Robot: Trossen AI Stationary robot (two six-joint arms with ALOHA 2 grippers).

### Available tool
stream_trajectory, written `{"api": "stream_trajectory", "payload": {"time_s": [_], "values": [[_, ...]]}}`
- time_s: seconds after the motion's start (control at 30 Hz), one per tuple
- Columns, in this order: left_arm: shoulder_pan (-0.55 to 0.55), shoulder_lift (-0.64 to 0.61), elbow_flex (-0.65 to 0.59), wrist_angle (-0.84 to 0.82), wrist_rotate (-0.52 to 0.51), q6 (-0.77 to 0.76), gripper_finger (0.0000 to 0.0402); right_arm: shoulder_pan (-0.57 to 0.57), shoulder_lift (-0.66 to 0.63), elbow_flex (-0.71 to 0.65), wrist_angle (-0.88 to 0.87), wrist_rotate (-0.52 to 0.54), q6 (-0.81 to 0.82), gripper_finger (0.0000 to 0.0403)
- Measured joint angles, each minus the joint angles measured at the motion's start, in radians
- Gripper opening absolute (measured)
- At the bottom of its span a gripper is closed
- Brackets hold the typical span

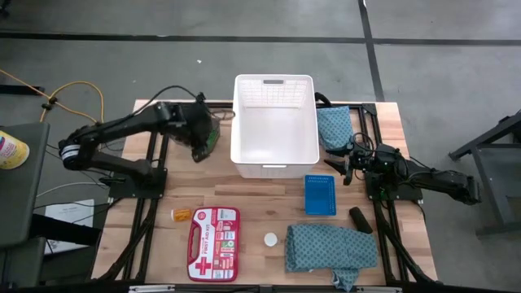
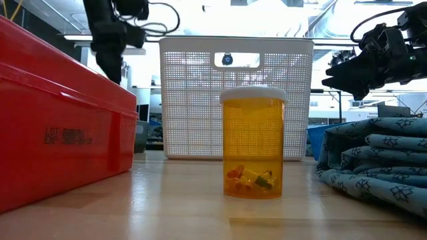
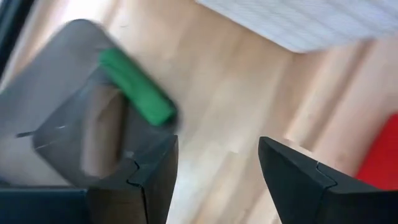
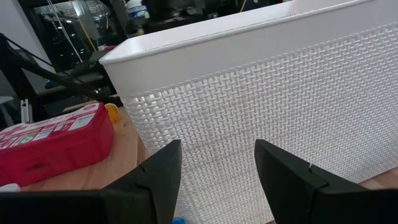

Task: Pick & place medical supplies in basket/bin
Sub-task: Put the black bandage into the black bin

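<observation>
The left gripper (image 1: pixel 202 140) hangs just left of the basket (image 1: pixel 274 159), fingers (image 3: pixel 155 180) spread apart with nothing between them. Beneath it sits the bin (image 3: pixel 68 124), a dark grey tub holding a green piece (image 3: pixel 137 96) and a brown roll (image 3: pixel 99 137).

The right gripper (image 1: pixel 346 165) hovers just right of the basket, its fingers (image 4: pixel 158 174) parted and empty, facing the latticed wall (image 4: pixel 261 118). Beside it, at the far right of the table, lies one teal folded cloth (image 1: pixel 333 127). Nearer are a flat blue tray (image 1: pixel 320 194) and a small black roll (image 1: pixel 361 220).

Along the near edge lie the second teal cloth (image 1: pixel 330 248), a standing orange bottle with a white cap (image 1: pixel 270 239), a red first-aid case (image 1: pixel 213 233) and a second orange bottle (image 1: pixel 181 214).
</observation>
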Motion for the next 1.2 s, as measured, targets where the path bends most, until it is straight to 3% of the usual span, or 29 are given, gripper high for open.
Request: {"api": "stream_trajectory", "payload": {"time_s": [0.77,0.97,1.2], "values": [[-0.84,-0.007,0.0,-0.042,-0.135,-0.477,0.0215,0.0,0.0,0.0,0.0,0.0,0.0,0.0192],[-0.957,-0.007,0.0,-0.042,-0.186,-0.544,0.0215,0.0,0.0,0.0,0.0,0.0,0.0,0.0192],[-0.998,-0.006,0.0,-0.042,-0.203,-0.58,0.0215,0.0,0.0,0.0,0.0,0.0,0.0,0.0192]]}}
